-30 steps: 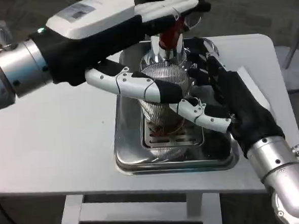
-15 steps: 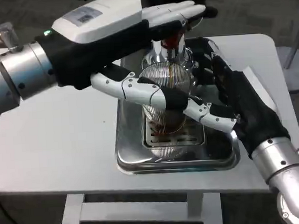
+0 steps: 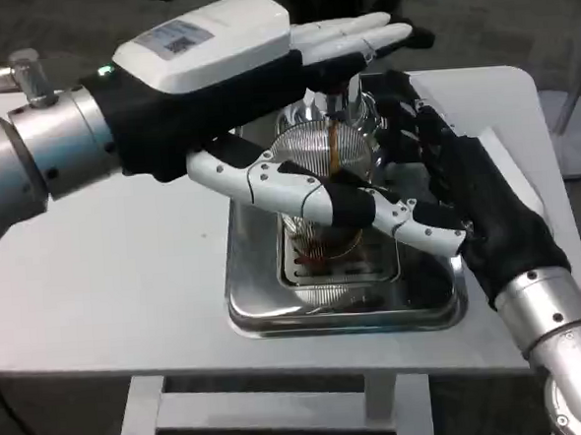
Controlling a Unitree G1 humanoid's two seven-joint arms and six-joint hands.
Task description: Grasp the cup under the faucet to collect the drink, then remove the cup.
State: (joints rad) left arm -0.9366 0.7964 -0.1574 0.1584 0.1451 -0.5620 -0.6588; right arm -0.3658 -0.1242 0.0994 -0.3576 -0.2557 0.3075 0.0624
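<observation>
From the head view, the ribbed clear cup [image 3: 320, 191] stands upright on the slotted grate of the steel drip tray [image 3: 252, 309], directly beneath the faucet [image 3: 347, 101], and a thin brown stream of drink [image 3: 333, 148] is falling into it, with dark liquid pooled low inside. The right hand [image 3: 447, 193] comes in from the right side and is open beside the cup: its thumb crosses the front of the glass while its dark fingers [image 3: 403, 122] sit against the far right side, but this hand is not gripping the cup. The left hand [image 3: 253, 92] reaches across from the left, above the cup, its white back up; the long fingers stretch out flat over the top of the faucet, and the thumb [image 3: 268, 179] lies across the front of the cup just above the right thumb. Whether that left hand is pressing the tap or simply resting on it, I cannot tell from here; the fingers look extended rather than curled. The tray sits on the white table [image 3: 107, 278], toward its far middle.
</observation>
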